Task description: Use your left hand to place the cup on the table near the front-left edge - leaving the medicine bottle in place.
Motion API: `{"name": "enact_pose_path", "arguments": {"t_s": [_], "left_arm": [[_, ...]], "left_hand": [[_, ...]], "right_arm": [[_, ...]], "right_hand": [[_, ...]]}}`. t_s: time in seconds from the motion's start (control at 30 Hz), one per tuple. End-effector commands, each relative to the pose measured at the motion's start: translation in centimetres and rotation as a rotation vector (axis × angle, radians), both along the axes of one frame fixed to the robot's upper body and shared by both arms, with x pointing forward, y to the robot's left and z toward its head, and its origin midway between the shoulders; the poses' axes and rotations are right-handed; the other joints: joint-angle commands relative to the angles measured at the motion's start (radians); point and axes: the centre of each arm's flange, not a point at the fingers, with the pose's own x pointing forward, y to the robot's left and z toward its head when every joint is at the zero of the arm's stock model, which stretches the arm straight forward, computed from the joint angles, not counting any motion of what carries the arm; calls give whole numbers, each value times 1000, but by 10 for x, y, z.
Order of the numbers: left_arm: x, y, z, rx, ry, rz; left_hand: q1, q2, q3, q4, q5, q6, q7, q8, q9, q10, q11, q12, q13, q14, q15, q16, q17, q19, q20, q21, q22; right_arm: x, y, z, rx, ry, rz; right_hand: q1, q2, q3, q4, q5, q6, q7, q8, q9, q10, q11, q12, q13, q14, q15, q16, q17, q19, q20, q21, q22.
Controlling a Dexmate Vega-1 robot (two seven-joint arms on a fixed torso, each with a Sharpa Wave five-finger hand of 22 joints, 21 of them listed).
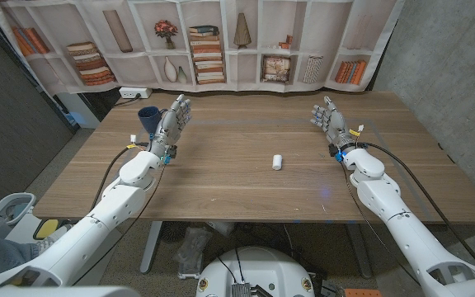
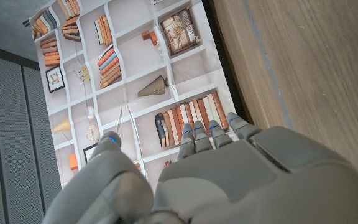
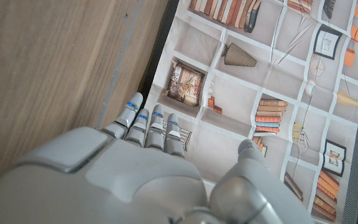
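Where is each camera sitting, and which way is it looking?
Head view: sits on the robot's head, looking down at the wooden table, both arms, the blue cup by the left hand, and the medicine bottle.
Left wrist view: looks along the left hand toward the bookshelf backdrop.
Right wrist view: looks along the right hand.
Both wrist views share the backdrop and table.

The cup stands on the table at the far left, just beside the left hand, on its outer side. The medicine bottle lies near the middle of the table, between the two arms and nearer to the robot than both hands. The right hand is at the far right, well apart from the bottle. Behind the table hangs a bookshelf backdrop.
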Motion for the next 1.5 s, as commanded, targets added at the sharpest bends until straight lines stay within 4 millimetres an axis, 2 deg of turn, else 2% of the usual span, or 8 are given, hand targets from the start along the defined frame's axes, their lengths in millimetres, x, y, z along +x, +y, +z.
{"name": "enact_pose_path", "arguments": {"t_s": [0.03,0.47,1.5], "left_arm": [[-12,9,1,3,-19,21],[-21,24,0,1,-23,48],[-37,41,2,-4,-42,85]], "left_hand": [[10,2,2,-6,7,7,-1,6,2,12,0,6,4,5,1,1,6,6,-47,-2,3],[17,5,2,-9,6,8,-2,5,2,14,1,5,4,8,3,0,6,6,-45,-4,3],[30,9,-1,-14,3,8,-3,1,2,16,0,1,5,10,4,-4,7,6,-43,-7,3]], "right_arm": [[-3,0,1,-3,-3,-1],[-4,2,2,-5,-4,1],[1,3,4,-4,2,9]], "right_hand": [[2,3,0,-5,3,8,-4,3,6,6,-3,0,4,8,-7,-1,3,6,-2,-6,5],[2,5,-2,-5,3,8,-4,2,6,7,-3,0,4,8,-7,-2,3,8,-1,-13,5],[3,8,-5,-6,3,11,-3,3,6,10,-2,0,4,11,-6,-4,3,14,-1,-25,6]]}}
